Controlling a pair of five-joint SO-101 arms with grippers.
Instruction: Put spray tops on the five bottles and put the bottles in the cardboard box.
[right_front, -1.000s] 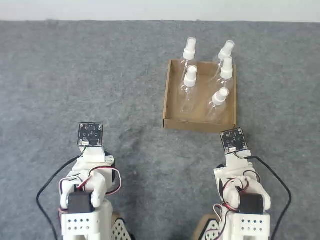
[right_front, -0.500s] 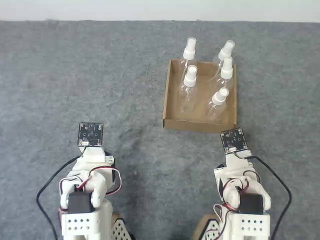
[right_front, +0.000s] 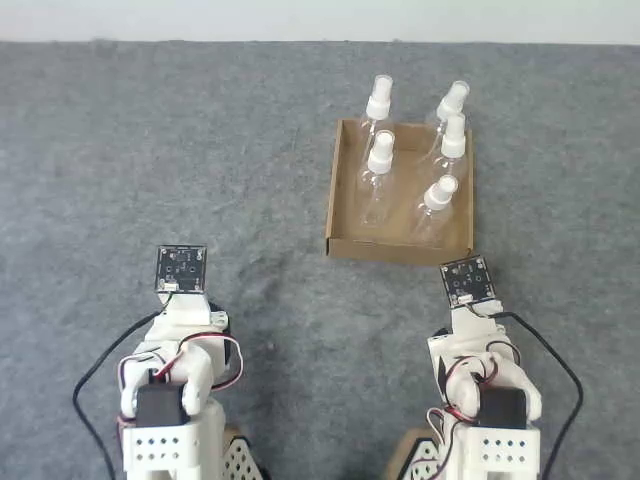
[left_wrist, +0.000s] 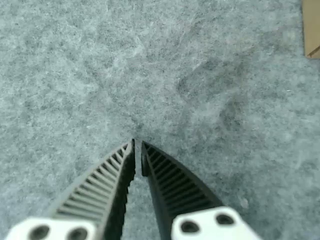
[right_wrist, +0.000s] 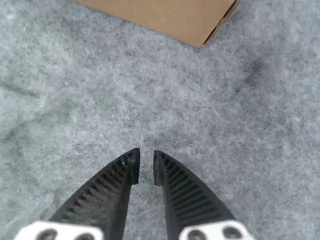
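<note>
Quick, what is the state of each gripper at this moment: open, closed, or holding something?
The black ribbed left gripper is closed, holding nothing.
The black ribbed right gripper is closed, holding nothing.

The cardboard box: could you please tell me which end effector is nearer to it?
Right. The right end effector sits just short of a near corner of the cardboard box; the left end effector is farther off over the carpet.
</note>
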